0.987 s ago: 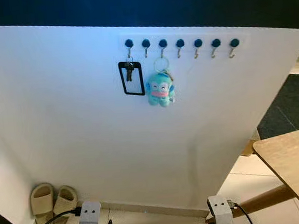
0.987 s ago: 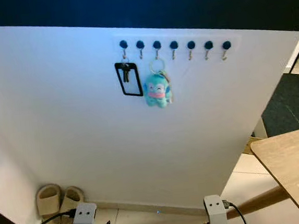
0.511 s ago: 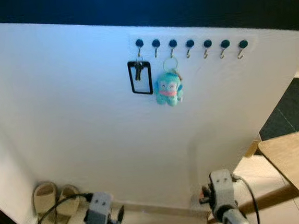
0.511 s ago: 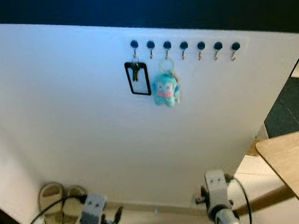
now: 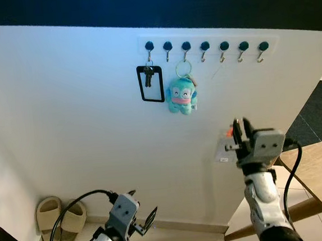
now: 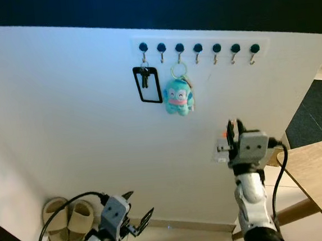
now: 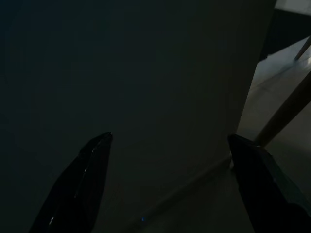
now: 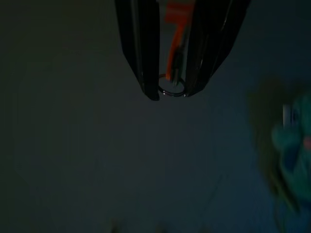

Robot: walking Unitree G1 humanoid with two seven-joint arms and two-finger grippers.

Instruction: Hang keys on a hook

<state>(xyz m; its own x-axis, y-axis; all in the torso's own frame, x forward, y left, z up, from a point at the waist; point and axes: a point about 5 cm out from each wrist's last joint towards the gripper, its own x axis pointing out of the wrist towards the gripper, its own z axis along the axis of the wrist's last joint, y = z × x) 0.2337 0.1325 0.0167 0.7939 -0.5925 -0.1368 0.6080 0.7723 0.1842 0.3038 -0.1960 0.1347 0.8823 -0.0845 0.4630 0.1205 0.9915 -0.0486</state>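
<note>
A pair of beige slippers (image 5: 58, 218) sits on the floor at the foot of the white wall (image 5: 64, 106), far to the left. Near them, low down, the left gripper (image 5: 142, 217) hangs with its two black fingers (image 7: 80, 187) spread wide apart and nothing between them. Higher up, a row of seven dark-capped hooks (image 5: 205, 48) runs across the wall. On the leftmost hook hangs a black rectangular frame (image 5: 150, 84) with a couple of dark keys (image 5: 148, 75) in its upper part. On the third hook a ring carries a turquoise plush toy (image 5: 182, 95), which rests against the wall; the second hook between the two and the four hooks to the right are bare. Below and to the right of the toy, the right gripper (image 5: 240, 133) is raised in front of the wall, its fingers (image 8: 141, 43) pressed close together and pinching the orange key (image 8: 175, 41), whose metal ring (image 8: 171, 89) pokes out at the fingertips. A small white tag (image 5: 226, 149) hangs beside this gripper. It is well below the row of hooks. At the far right, the corner of a wooden table (image 5: 317, 169) reaches in above a tiled floor.
</note>
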